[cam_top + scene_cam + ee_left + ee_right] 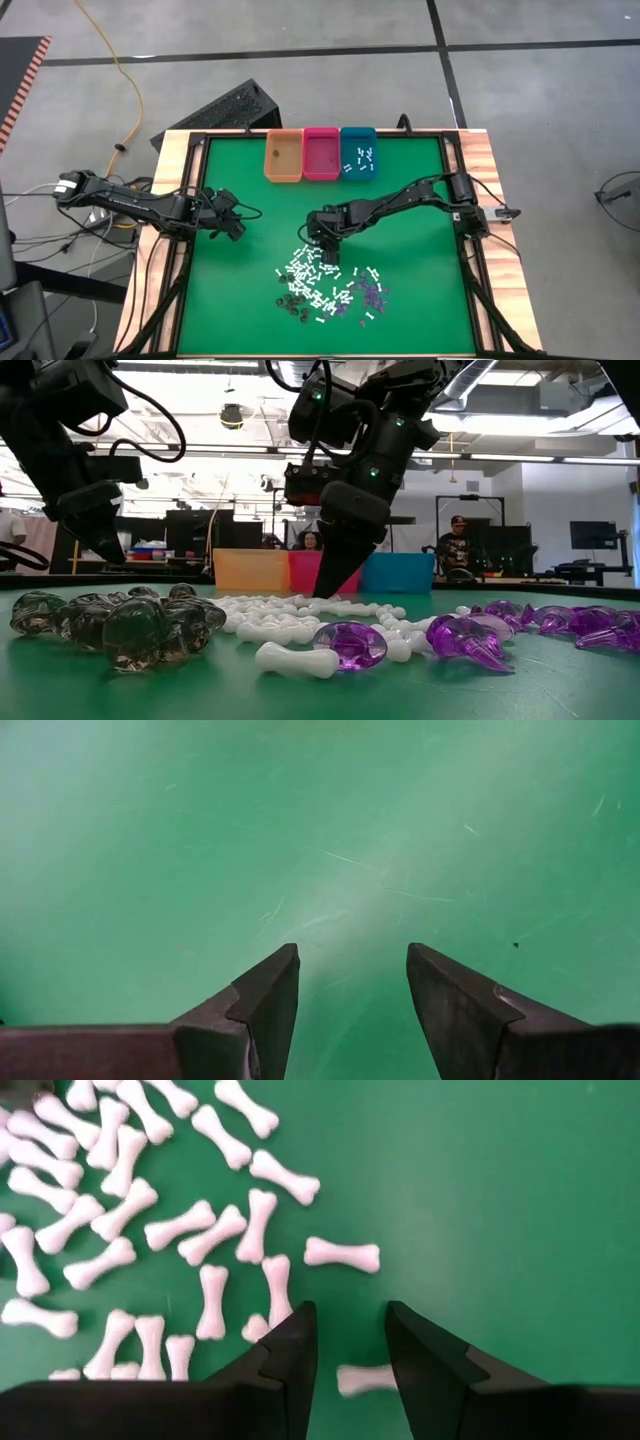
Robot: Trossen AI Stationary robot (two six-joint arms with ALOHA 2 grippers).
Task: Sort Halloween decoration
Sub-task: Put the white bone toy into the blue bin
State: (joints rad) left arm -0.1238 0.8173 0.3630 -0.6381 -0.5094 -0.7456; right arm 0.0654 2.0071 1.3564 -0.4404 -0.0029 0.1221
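Note:
The Halloween decoration lies in a loose heap on the green mat near the front. It holds white bones (308, 270), purple bits (371, 293) and dark bits (292, 303). My right gripper (350, 1315) stands open over the heap's far edge, pointing steeply down, its tips low over the mat (325, 588). One white bone (362, 1378) lies on the mat between its fingers, one end hidden behind a finger. My left gripper (350, 955) is open over bare mat at the table's left (230, 228).
An orange bin (283, 156), a pink bin (321, 153) and a teal bin (358, 150) stand side by side at the table's far edge. The teal bin holds several white bones. Bare mat lies between the heap and the bins. People sit in the room behind.

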